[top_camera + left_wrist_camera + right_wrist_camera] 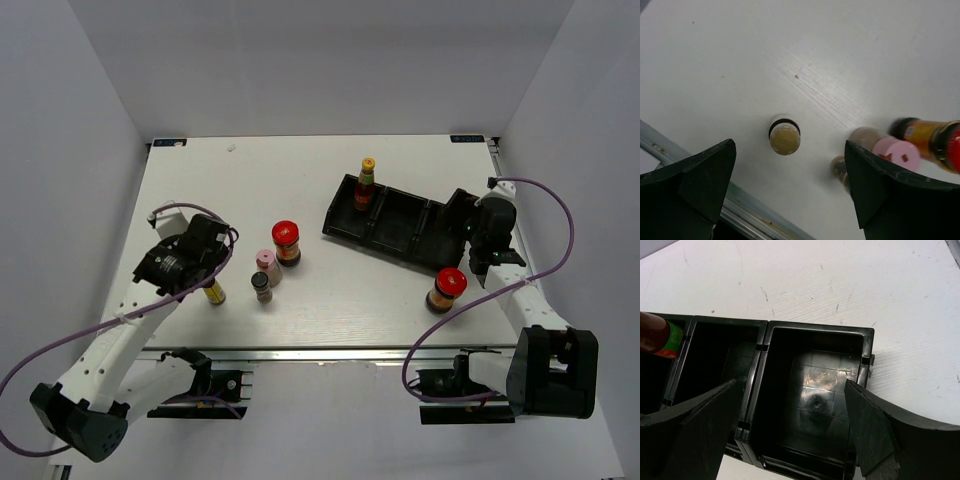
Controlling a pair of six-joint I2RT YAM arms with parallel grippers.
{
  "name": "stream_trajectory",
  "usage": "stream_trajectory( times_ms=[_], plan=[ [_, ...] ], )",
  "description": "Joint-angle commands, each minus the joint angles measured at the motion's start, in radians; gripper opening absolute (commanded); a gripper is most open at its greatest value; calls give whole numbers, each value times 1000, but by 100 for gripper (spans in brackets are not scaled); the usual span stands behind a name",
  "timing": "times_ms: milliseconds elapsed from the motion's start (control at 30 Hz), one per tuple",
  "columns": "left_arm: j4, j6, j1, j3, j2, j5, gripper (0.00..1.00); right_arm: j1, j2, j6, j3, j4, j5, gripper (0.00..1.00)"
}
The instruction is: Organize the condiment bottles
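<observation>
Overhead, left hand (790, 144) hung spread wide above one yellow-capped bottle (785, 139) on the bench (330, 300), right hand (791, 384) hung released over one end compartment of the black tray (405, 222), second yellow-capped bottle (367, 184) stood in the opposite end compartment.

slim bottle (215, 294) half hidden, red-lidded jar (927, 137) cropped

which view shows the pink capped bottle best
The top external view: the pink-capped bottle stands there whole and unobstructed, beside its neighbours. The left wrist view catches its cap and part of its body from above, blurred. The right wrist view does not show it.
</observation>
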Motion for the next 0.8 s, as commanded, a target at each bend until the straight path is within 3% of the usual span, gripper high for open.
stream_trajectory(
  times_ms=[0,267,400,533,767],
  plan=[
    [-41,-14,5,-52,-7,17,98,0,-21,9,10,45,7,89],
    [136,120,113,-159,37,130,97,0,-40,6,5,31,36,89],
    [218,149,160,-187,93,172,91,0,-47,6,-4,40,28,89],
    [229,158,169,-172,125,174,81,0,-44,9,1,28,43,89],
    [209,170,171,-158,120,189,73,0,-44,18,5,15,66,89]
  ],
)
